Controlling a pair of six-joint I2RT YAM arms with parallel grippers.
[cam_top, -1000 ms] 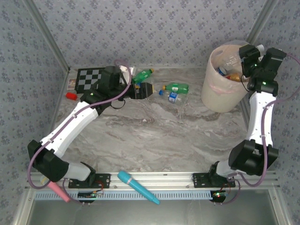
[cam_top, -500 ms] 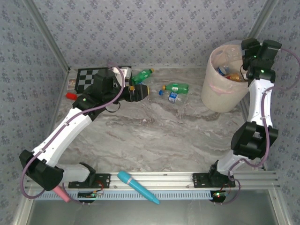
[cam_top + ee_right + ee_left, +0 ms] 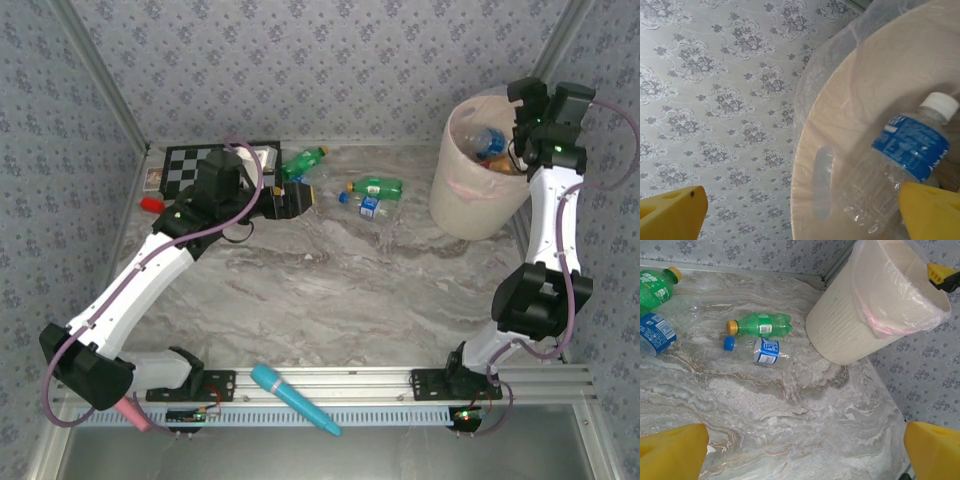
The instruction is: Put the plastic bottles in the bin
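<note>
Clear bottle (image 3: 910, 147) dropped into round beige bin (image 3: 875, 75) | left claw (image 3: 802, 452), right claw (image 3: 800, 212) spread

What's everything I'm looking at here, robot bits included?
Green bottles: two, orange caps, lying on table.
Clear bottles: two, blue labels, beside the green ones.
Binned bottles: at least two, one clear, blue label, white cap.
Bin: one, beige, far right.
Checkerboard: one, black-white, far left.
Block: one, red, left edge.
Microphones: two, teal and pink, near edge.
Arms: two, white, bolted near edge.
Left tool: yellow fingers, open, above table.
Right tool: yellow fingers, open, over bin.
</note>
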